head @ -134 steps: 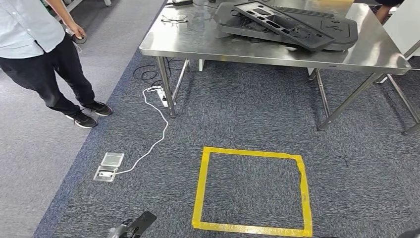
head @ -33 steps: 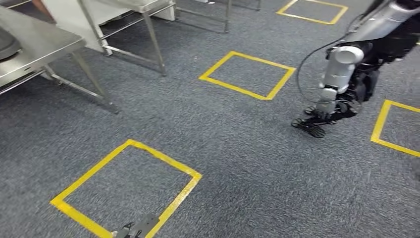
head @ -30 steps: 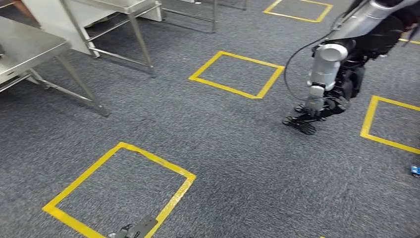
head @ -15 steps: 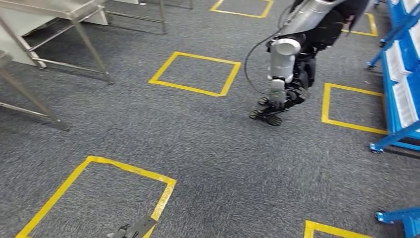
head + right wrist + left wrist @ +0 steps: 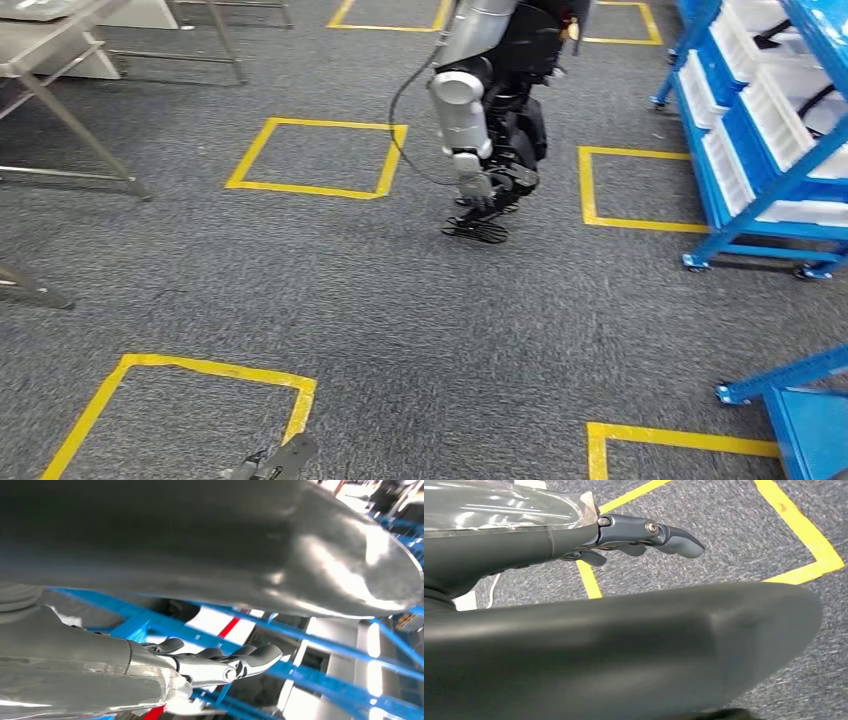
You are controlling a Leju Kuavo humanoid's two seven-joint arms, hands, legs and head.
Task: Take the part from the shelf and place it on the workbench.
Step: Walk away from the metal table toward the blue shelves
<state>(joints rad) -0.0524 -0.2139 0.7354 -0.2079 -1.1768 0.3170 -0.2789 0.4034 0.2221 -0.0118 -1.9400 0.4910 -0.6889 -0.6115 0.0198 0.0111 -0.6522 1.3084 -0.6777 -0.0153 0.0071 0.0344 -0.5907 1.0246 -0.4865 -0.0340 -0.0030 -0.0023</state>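
Shelf rack (image 5: 770,150) far right with bins (image 5: 790,110) in its tiers, another robot (image 5: 490,110) ahead at centre, left of the rack, taped floor squares (image 5: 315,155) around it, metal table (image 5: 60,60) far left behind.

- A grey carpeted floor (image 5: 330,290) spread across the head view.
- Yellow tape squares (image 5: 318,155) were stuck directly on it: one at upper centre, another at lower left, others at right.
- A blue shelf rack (image 5: 760,130) holding white bins (image 5: 775,115) stood at the upper right.
- Steel table legs (image 5: 85,140) rested on the carpet at upper left.
- Another humanoid robot (image 5: 490,110) stood at upper centre.
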